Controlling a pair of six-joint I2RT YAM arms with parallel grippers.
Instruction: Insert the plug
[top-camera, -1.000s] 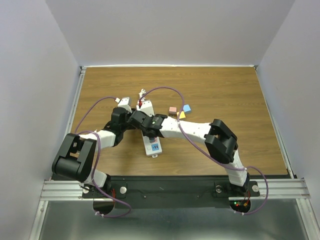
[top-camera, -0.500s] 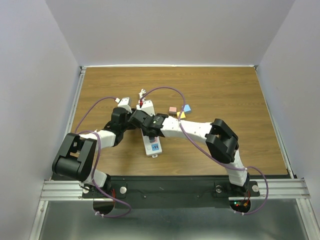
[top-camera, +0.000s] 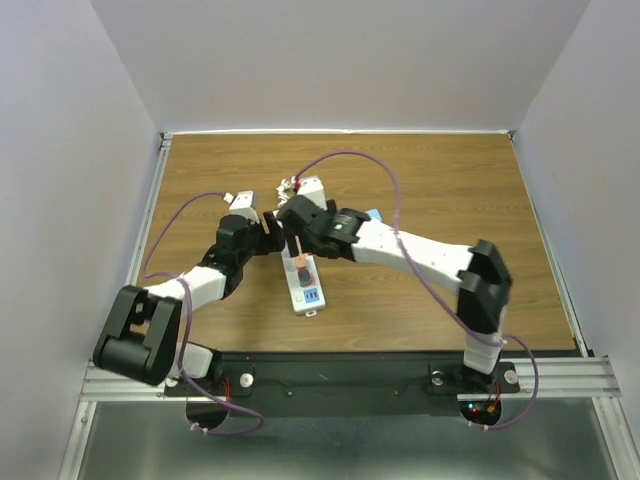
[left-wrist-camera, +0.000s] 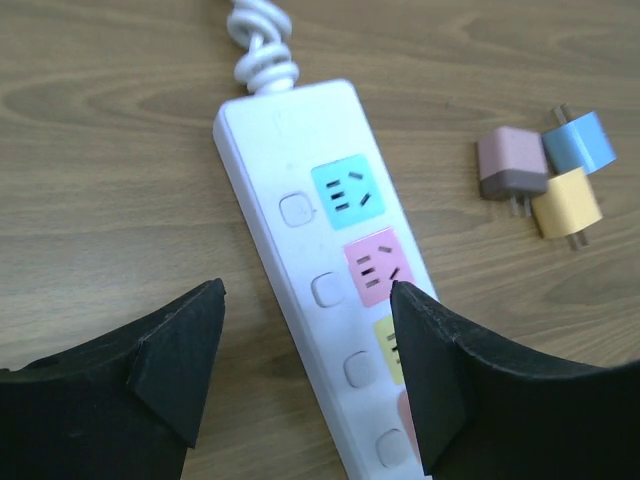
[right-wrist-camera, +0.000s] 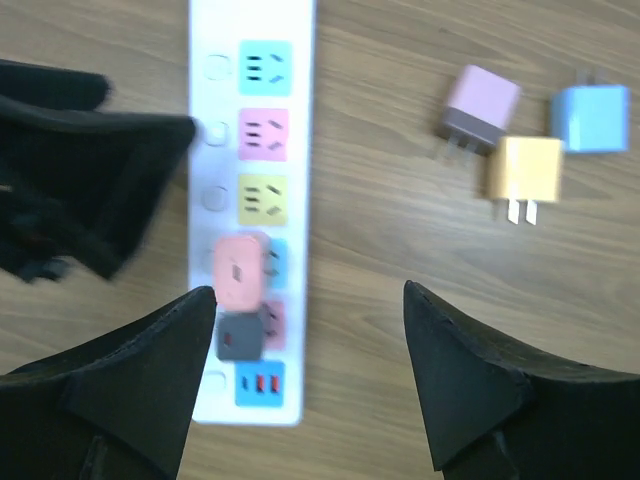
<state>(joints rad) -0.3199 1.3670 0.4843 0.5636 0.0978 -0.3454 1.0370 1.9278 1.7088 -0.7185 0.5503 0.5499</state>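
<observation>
Straddling the near part of the white power strip (left-wrist-camera: 285, 160), the left gripper (left-wrist-camera: 305, 300) is spread wide and holds nothing, with one black finger (left-wrist-camera: 175, 365) above the wood to the strip's left and the other over its right edge by the pink socket (left-wrist-camera: 378, 265). A coiled white cord (left-wrist-camera: 262, 50) leaves the strip's far end. From the right wrist's view, a pink plug (right-wrist-camera: 240, 272) sits on the strip's fourth socket. A dark grey plug (right-wrist-camera: 240, 337) sits just beside it on the fifth. The right gripper (right-wrist-camera: 308, 292) hangs above them, its jaws well apart and empty. Further right on the wooden table (top-camera: 450, 190) lie three loose plugs close together: a mauve plug (right-wrist-camera: 480, 105), a yellow plug (right-wrist-camera: 525, 168) and a blue plug (right-wrist-camera: 590, 118).
</observation>
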